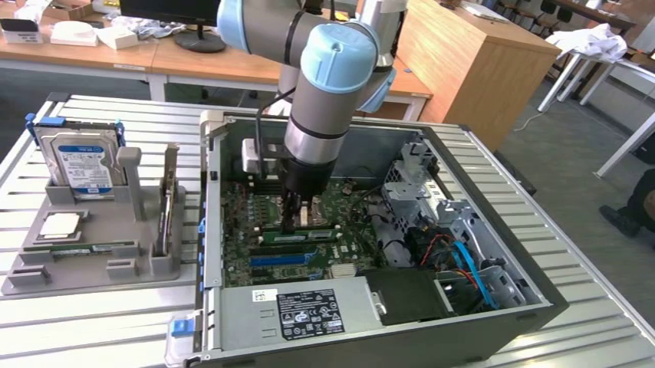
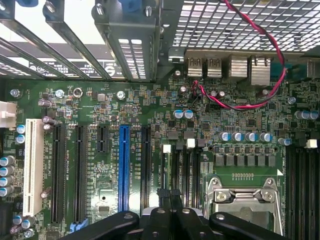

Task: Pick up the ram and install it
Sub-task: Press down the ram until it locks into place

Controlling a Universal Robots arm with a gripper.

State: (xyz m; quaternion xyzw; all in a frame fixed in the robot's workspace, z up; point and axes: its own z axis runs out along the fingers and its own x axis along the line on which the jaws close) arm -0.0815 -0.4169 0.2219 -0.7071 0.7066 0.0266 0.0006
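Observation:
Inside the open computer case (image 1: 532,307), my gripper (image 1: 294,224) reaches straight down to the motherboard (image 1: 338,253). Its black fingers are shut together, with nothing between them in the wrist view, gripper (image 2: 170,194). The ram (image 1: 305,234), a long green stick, stands on edge on the board right under the fingertips. I cannot tell whether the tips touch it. In the wrist view the fingers hover over the black memory slots (image 2: 186,165) beside the processor socket (image 2: 242,192).
A grey holder tray (image 1: 31,280) at the exterior view's left carries a hard drive (image 1: 82,165), a second green stick (image 1: 87,249) and an upright card (image 1: 167,199). A blue slot (image 1: 278,260) lies near the ram, the power supply (image 1: 297,310) in front, and the drive cage (image 1: 419,180) and cables (image 1: 465,257) to the exterior view's right.

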